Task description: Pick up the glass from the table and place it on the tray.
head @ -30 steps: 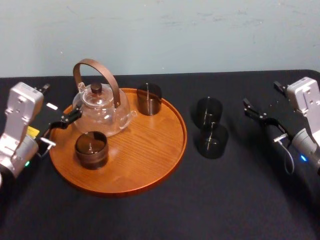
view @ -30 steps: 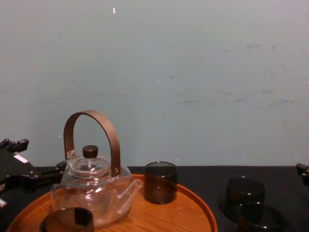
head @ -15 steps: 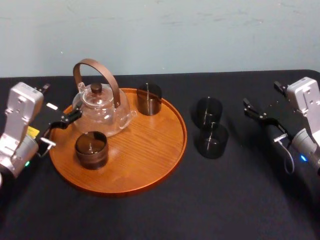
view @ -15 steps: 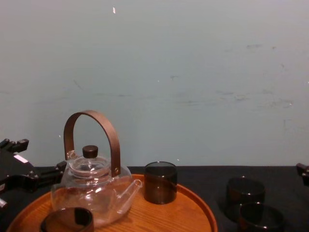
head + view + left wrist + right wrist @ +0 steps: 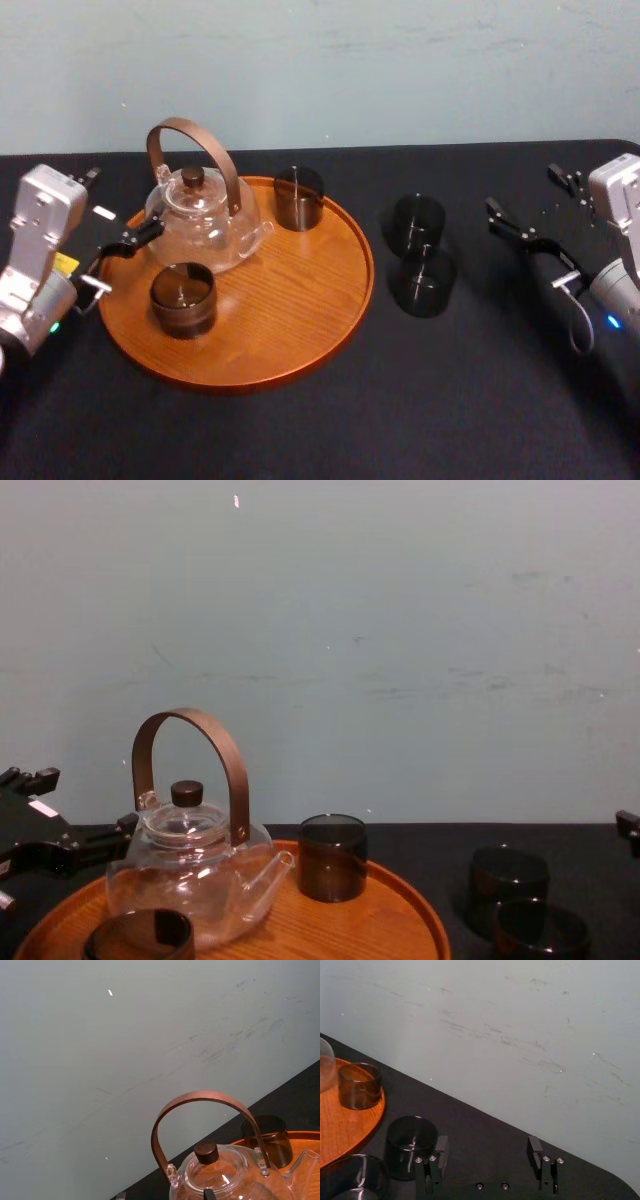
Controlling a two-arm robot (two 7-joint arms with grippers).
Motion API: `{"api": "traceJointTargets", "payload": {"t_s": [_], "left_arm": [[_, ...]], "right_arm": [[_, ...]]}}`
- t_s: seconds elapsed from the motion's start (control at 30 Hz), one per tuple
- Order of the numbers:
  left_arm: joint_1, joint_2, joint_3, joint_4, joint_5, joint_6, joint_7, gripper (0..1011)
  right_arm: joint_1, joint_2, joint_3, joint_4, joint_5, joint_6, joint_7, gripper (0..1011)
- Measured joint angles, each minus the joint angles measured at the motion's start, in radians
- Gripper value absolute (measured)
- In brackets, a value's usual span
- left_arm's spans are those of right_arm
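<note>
Two dark smoked glasses stand on the black table (image 5: 300,420), right of the tray: a far glass (image 5: 418,222) (image 5: 412,1142) (image 5: 508,875) and a near glass (image 5: 423,281) (image 5: 540,928). The round wooden tray (image 5: 290,320) carries a glass teapot (image 5: 200,215) and two more dark glasses, one at its far edge (image 5: 298,197) and one near its left side (image 5: 183,298). My right gripper (image 5: 530,198) (image 5: 487,1155) hovers open and empty, right of the table glasses and apart from them. My left gripper (image 5: 113,212) stands open beside the tray's left rim, close to the teapot.
A pale blue-grey wall runs along the table's far edge. The teapot's tall brown handle (image 5: 190,765) rises well above the glasses. Bare black table lies in front of the tray and between the near glass and my right arm.
My right arm has drifted slightly to the right. The glasses, tray, teapot and left arm have not moved.
</note>
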Motion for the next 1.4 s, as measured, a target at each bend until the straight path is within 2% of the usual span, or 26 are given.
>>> {"api": "traceJointTargets", "payload": {"t_s": [0.33,0.9,1.13,1.4], "left_arm": [[0.0,0.0,0.0,0.0,0.0,0.0,0.0,1001],[0.0,0.0,0.0,0.0,0.0,0.0,0.0,1001],[0.0,0.0,0.0,0.0,0.0,0.0,0.0,1001],[0.0,0.0,0.0,0.0,0.0,0.0,0.0,1001]], "right_arm": [[-0.079,0.013,0.027,-0.094,0.021,0.009,0.039,1003],[-0.188,0.02,0.032,-0.21,0.023,0.042,0.105,1002],[-0.213,0.008,0.033,-0.227,0.022,0.051,0.127,1002],[-0.218,-0.011,0.038,-0.217,0.021,0.071,0.157,1002]]}}
